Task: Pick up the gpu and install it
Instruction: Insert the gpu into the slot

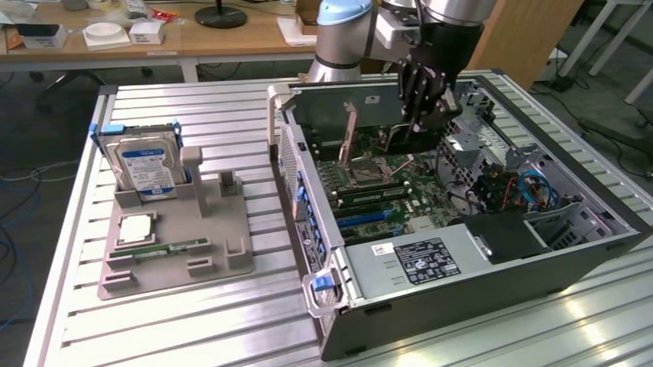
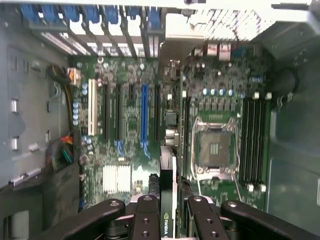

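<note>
The gripper [image 2: 171,212] grips the gpu [image 2: 167,167] edge-on above the motherboard [image 2: 125,105]; the processor socket [image 2: 215,147] lies near the card.

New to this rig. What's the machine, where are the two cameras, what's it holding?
One robot arm with a black gripper works over an open computer case on a slatted metal table. The exterior view comes from a camera off the arm; the wrist view looks past the gripper down at the motherboard. The gripper is shut on the gpu, a thin dark card seen edge-on, apparently not in a slot yet. On the exterior view's left, a grey holder carries a hard drive, a processor chip and a memory stick.
</note>
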### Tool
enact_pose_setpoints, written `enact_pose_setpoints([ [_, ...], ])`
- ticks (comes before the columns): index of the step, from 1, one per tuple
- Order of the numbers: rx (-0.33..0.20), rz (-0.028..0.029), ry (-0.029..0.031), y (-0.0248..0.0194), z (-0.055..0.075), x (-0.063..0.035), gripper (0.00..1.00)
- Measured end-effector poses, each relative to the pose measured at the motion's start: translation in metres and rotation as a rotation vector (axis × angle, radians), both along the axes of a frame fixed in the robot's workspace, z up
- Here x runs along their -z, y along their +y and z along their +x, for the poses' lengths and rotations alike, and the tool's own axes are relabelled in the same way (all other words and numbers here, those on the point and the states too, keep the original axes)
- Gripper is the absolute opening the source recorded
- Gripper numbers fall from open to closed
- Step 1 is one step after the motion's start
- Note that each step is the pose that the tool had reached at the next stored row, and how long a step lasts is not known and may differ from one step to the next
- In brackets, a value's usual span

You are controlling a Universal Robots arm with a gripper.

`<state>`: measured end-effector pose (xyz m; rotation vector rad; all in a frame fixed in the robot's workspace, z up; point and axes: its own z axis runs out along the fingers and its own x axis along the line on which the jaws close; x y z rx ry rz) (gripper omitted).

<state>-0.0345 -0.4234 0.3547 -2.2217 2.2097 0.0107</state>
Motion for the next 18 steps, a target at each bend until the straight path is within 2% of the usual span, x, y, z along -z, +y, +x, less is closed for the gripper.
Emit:
enact_pose_setpoints([
  [1, 0.0, 0.0001, -0.0053, 0.0, 0.0, 0.0011, 0.26],
  [2, 0.0, -0.0001, -0.0062, 0.0, 0.0, 0.0027, 0.26],
  [5, 0.0, -0.0002, -0.0078, -0.0005, 0.0, 0.008, 0.26],
  [10, 0.0, -0.0002, -0.0092, -0.008, -0.001, 0.0113, 0.26],
  [12, 0.006, -0.0001, -0.0125, -0.0083, -0.002, 0.013, 0.26],
  [18, 0.036, -0.0005, -0.0133, -0.0093, -0.004, 0.0164, 0.26],
])
